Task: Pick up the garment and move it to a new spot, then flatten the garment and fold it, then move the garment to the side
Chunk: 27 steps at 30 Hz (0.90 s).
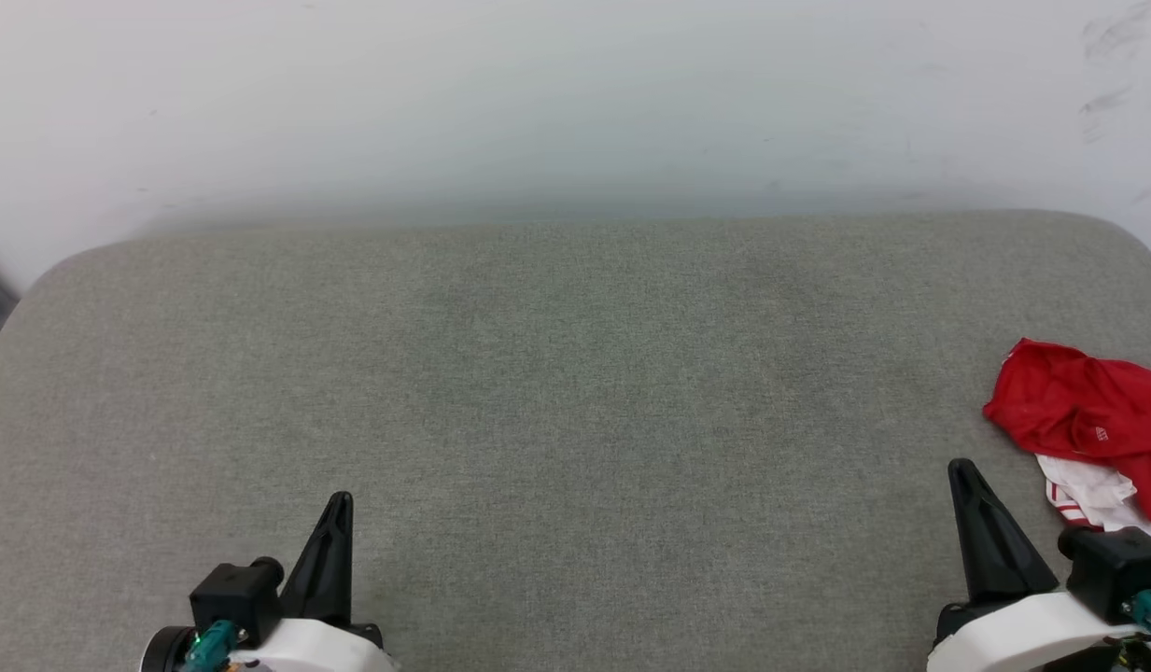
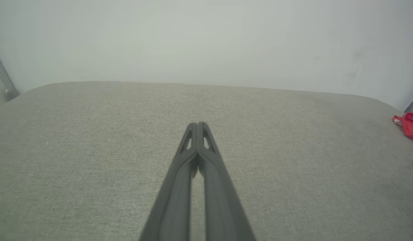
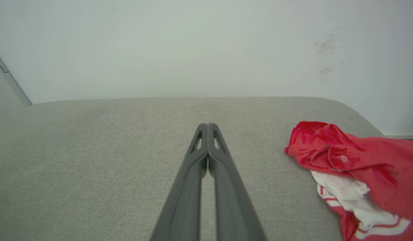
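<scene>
A: Where's the garment (image 1: 1088, 411)?
B: Far right edge of the cushion (image 1: 575, 392), crumpled in a heap. Red on top, white fabric with red stripes poking out underneath on the near side. Not flat, not folded.
A: And the right gripper (image 3: 208, 125)?
B: Just left of the heap, near it but not touching. Fingers pressed together at the tips, nothing between them.
A: What about the left gripper (image 2: 199, 124)?
B: Lower left of the cushion, well apart from the garment. Fingers tip to tip as well, nothing held. From the left wrist view the garment is just a red bit at the far right.
A: Are the tips touching the cushion?
B: No, neither one.
A: Anything behind?
B: A pale wall (image 1: 575, 103) runs along the cushion's far edge, with dark scuffs (image 1: 1102, 101) at its upper right. The cushion is grey woven fabric with rounded far corners.
</scene>
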### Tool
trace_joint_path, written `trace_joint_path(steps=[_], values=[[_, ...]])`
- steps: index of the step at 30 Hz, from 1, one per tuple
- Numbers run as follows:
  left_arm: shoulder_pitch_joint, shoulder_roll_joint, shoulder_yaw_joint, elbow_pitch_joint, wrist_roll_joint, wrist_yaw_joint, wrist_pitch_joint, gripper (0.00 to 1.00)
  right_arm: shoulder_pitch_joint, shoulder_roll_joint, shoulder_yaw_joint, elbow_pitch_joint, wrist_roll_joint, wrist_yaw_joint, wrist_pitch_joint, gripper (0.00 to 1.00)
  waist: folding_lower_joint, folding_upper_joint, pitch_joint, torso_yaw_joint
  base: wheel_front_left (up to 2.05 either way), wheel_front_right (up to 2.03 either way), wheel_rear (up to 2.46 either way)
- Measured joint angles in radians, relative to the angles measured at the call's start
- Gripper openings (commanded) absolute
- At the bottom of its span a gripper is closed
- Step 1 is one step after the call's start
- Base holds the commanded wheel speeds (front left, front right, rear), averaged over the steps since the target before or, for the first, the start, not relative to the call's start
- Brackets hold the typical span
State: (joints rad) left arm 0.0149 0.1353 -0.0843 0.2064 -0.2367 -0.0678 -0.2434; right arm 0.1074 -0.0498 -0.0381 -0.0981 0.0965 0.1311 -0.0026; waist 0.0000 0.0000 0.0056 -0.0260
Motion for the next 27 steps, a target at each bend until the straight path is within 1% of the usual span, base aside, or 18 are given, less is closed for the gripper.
trace_joint_path(steps=[10,11,27], values=[[-0.004,-0.014,0.027,0.005,-0.186,-0.003,0.049,0.00,-0.012,-0.008,0.006,0.046,0.221,0.000,0.003,0.00,-0.0001,0.0000,0.000,0.002,0.00,0.00,0.00],[-0.006,-0.016,0.033,0.006,-0.238,-0.008,0.061,0.00,-0.020,-0.011,0.007,0.059,0.281,0.000,0.003,0.00,0.0000,0.0000,0.000,0.003,0.00,0.00,0.00],[-0.027,-0.028,0.067,0.012,-0.485,-0.020,0.124,0.00,-0.061,-0.021,0.010,0.120,0.565,0.000,0.012,0.00,0.0000,0.0000,-0.001,0.006,0.00,0.00,0.00]])
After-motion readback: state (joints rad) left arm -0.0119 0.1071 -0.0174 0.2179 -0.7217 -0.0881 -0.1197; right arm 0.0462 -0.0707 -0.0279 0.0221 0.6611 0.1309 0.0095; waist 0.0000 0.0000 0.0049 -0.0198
